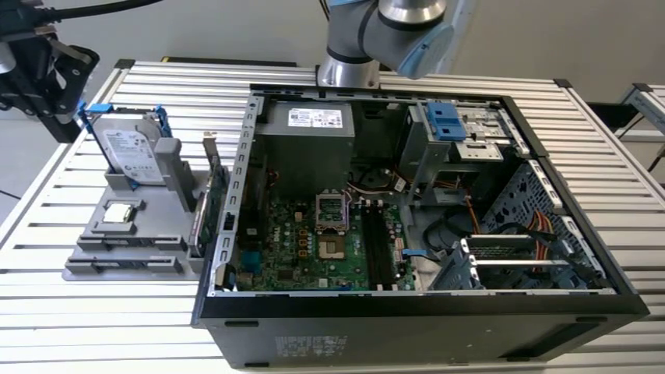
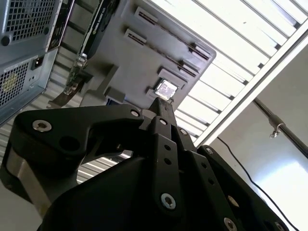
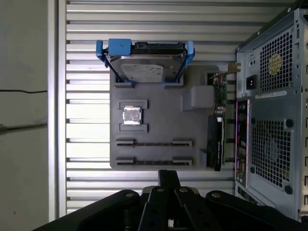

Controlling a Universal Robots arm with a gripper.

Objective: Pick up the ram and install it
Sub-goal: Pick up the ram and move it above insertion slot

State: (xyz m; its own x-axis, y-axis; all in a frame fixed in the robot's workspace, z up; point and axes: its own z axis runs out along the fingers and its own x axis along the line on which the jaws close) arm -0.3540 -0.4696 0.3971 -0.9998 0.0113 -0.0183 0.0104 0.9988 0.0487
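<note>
My black gripper (image 1: 62, 117) hangs at the exterior view's far left, above and beside the grey parts holder (image 1: 93, 261). Its fingers meet in a single tip in both wrist views (image 3: 168, 175) (image 2: 161, 105), shut with nothing visible between them. The ram is in view. The holder's two long narrow slots (image 3: 154, 152) each hold a thin ram stick. On the motherboard, the long dark memory slots (image 1: 376, 245) run beside the processor socket (image 1: 330, 210); I cannot tell whether a stick stands in one.
The holder also carries a silver hard drive with blue rails (image 1: 133, 152), a small square chip (image 3: 131, 115) and a green expansion card (image 1: 213, 199) on edge next to the case. The open computer case (image 1: 416, 304) fills the slatted table's middle. The arm's base (image 1: 348, 70) stands behind it.
</note>
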